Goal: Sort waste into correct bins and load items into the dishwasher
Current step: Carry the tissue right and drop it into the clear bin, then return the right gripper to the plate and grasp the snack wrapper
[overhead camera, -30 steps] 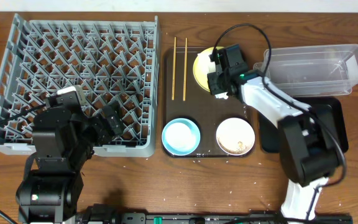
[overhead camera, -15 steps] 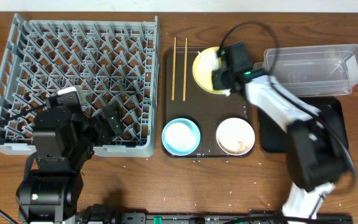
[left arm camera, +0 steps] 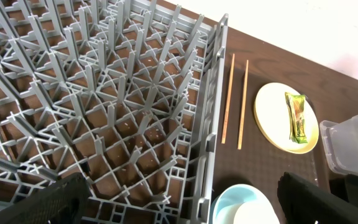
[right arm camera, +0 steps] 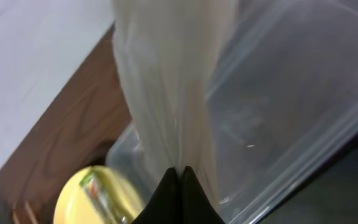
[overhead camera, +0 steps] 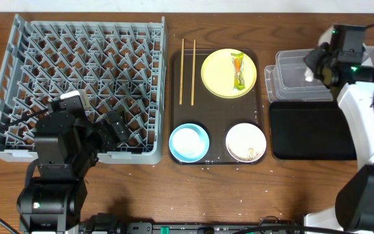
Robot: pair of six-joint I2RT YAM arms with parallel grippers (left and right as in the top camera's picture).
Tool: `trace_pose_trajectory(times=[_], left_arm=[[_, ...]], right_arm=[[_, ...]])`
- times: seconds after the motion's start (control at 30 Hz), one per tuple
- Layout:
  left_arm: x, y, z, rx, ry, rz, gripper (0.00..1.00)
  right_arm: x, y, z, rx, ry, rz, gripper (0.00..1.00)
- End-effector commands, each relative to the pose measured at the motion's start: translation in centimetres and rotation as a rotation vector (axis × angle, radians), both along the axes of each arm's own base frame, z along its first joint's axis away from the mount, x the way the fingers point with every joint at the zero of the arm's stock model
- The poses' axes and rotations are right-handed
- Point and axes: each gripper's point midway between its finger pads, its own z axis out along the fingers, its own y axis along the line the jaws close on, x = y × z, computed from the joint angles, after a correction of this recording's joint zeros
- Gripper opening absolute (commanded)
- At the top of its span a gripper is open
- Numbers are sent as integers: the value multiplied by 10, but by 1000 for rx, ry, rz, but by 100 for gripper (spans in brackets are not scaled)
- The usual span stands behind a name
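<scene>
Right jaws: pinching the napkin (right arm camera: 173, 81) over the tub (overhead camera: 284, 81)
Left jaws: spread wide, above the rack (overhead camera: 76, 52)
Plate (overhead camera: 219, 71): wrapper (overhead camera: 239, 70) lies on it
Chopsticks (overhead camera: 182, 71): beside plate

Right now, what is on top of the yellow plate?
Only a yellow-green-orange snack wrapper lies on the yellow plate, right of its centre. The rest of the plate shows bare; the strip under the wrapper is covered.

White right arm (overhead camera: 363, 112), black left arm (overhead camera: 58, 148)
</scene>
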Motion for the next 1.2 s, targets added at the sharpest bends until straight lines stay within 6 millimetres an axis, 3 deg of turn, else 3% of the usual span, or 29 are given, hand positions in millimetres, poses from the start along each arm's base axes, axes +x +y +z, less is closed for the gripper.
trace_pose_trajectory(times=[0.0, 0.03, 0.07, 0.1, 0.23, 0.33, 0.4, 0.47, 0.63, 0.7, 0.77, 0.93, 1.0, 1.07, 1.1, 1.17], left_arm=[[0, -1, 7, -15, -16, -1, 98], [0, -1, 7, -15, -16, -1, 98], [0, -1, 7, -15, -16, -1, 98], [0, -1, 7, -15, -16, -1, 98], [0, -1, 7, -15, -16, -1, 98], [0, -1, 7, -15, -16, -1, 98], [0, -1, 7, -15, -16, -1, 98], [0, -1, 7, -15, -16, -1, 98], [0, -1, 7, -15, -16, -1, 98], [0, -1, 7, -15, -16, -1, 98], [0, -1, 7, -15, -16, -1, 98], [0, -1, 7, -15, -16, -1, 98], [0, -1, 7, -15, -16, -1, 98], [0, -1, 7, -15, -16, -1, 98], [0, -1, 7, -15, -16, -1, 98], [0, -1, 7, -15, -16, -1, 98]], right_arm=[[-3, -8, -20, 31, 44, -102, 21], [-2, -9, -23, 29, 50, -104, 45], [0, -8, -26, 34, 49, -101, 59], [2, -2, -25, 59, 43, -75, 62], [20, 43, 0, 86, -61, 213, 68], [32, 119, 35, -21, -250, 712, 62], [24, 158, 34, -95, -272, 896, 61], [20, 177, 15, -212, -201, 929, 60], [42, 186, -47, -441, -69, 822, 59], [50, 193, -65, -440, -69, 832, 59], [55, 197, -95, -436, -41, 840, 58], [51, 195, -143, -397, 46, 828, 58], [49, 196, -149, -389, 61, 831, 46], [47, 200, -148, -368, 56, 849, 14], [46, 202, -145, -359, 52, 857, 6], [46, 201, -135, -343, 41, 841, 1]])
